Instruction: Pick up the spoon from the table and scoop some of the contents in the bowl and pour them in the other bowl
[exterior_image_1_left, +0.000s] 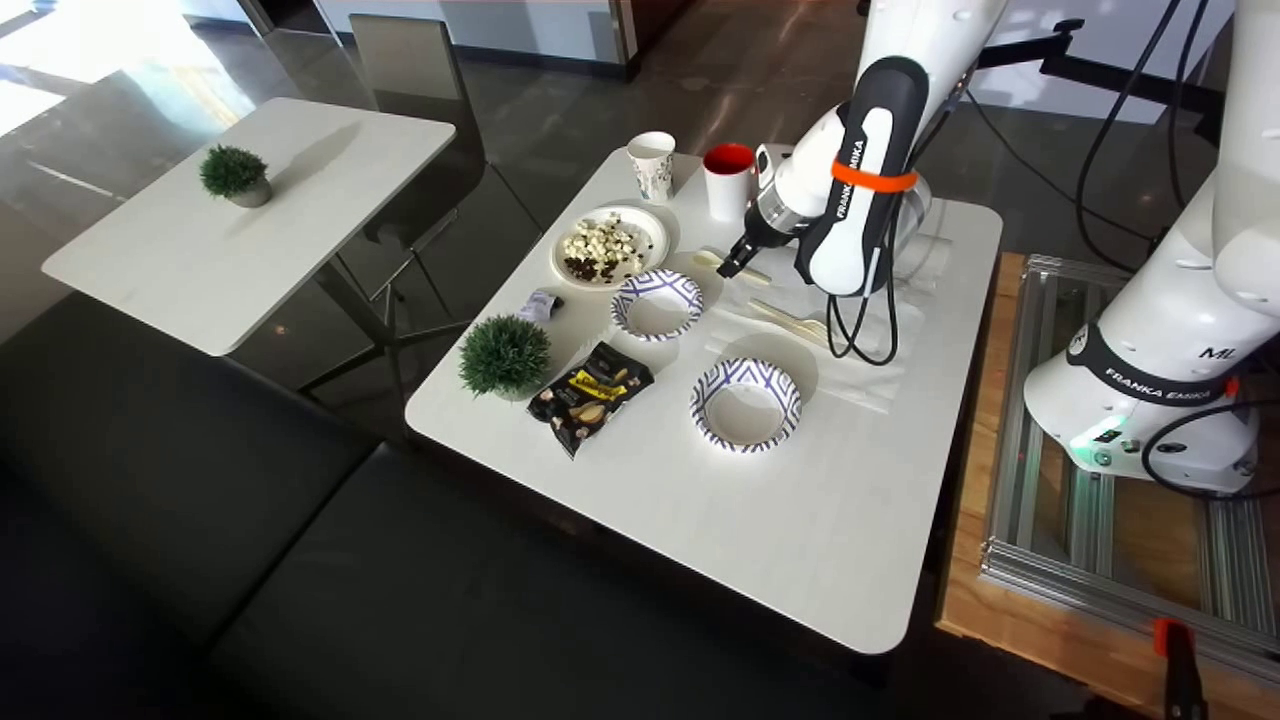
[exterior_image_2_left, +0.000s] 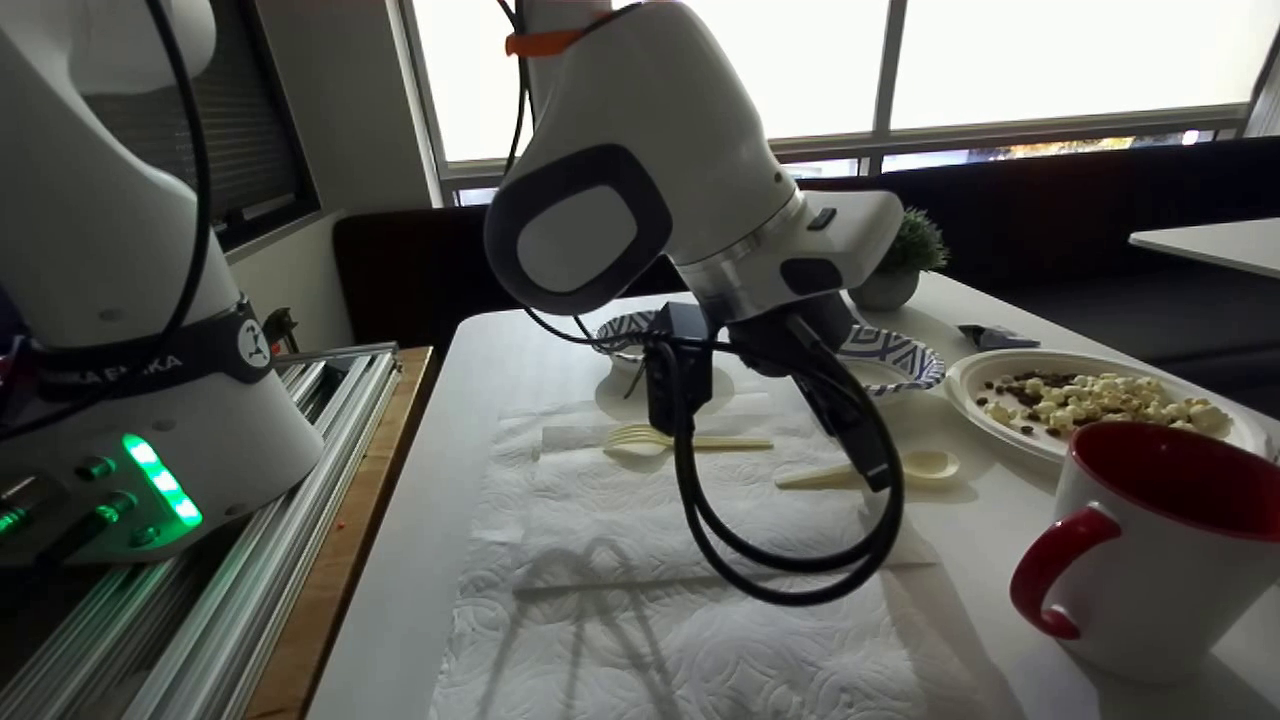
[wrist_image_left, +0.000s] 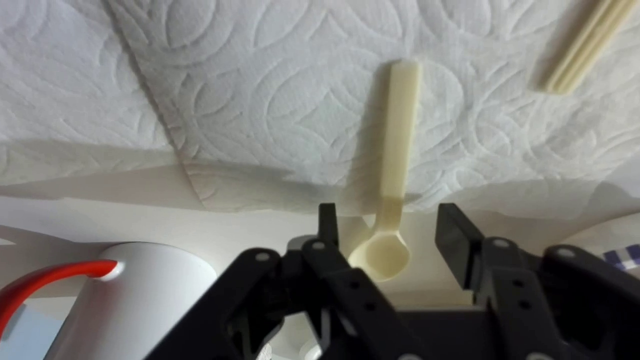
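Observation:
A pale yellow spoon (wrist_image_left: 397, 140) lies on the table, its handle on a paper towel; it shows in both exterior views (exterior_image_1_left: 706, 259) (exterior_image_2_left: 932, 466). My gripper (wrist_image_left: 387, 215) is open, its fingers on either side of the spoon's neck with gaps. In both exterior views the gripper (exterior_image_1_left: 730, 268) (exterior_image_2_left: 877, 480) points down over the spoon. The plain-rimmed white bowl (exterior_image_1_left: 655, 232) (exterior_image_2_left: 966, 390) holds the contents (exterior_image_1_left: 605, 245) (exterior_image_2_left: 1090, 402), pale popcorn-like pieces and dark bits. Two blue-patterned ridged bowls (exterior_image_1_left: 657, 314) (exterior_image_1_left: 745, 412) look empty; which one is the other bowl I cannot tell.
A white mug (exterior_image_1_left: 728, 192) (exterior_image_2_left: 1170, 590) (wrist_image_left: 145, 300) with red inside stands close beside the gripper. A paper cup (exterior_image_1_left: 653, 168) stands behind. A fork and knife (exterior_image_1_left: 790, 322) (exterior_image_2_left: 700, 441) (wrist_image_left: 587, 50) lie on the towel. A plant (exterior_image_1_left: 505, 355), black snack bag (exterior_image_1_left: 592, 393) and small packet (exterior_image_1_left: 540, 305) sit farther off.

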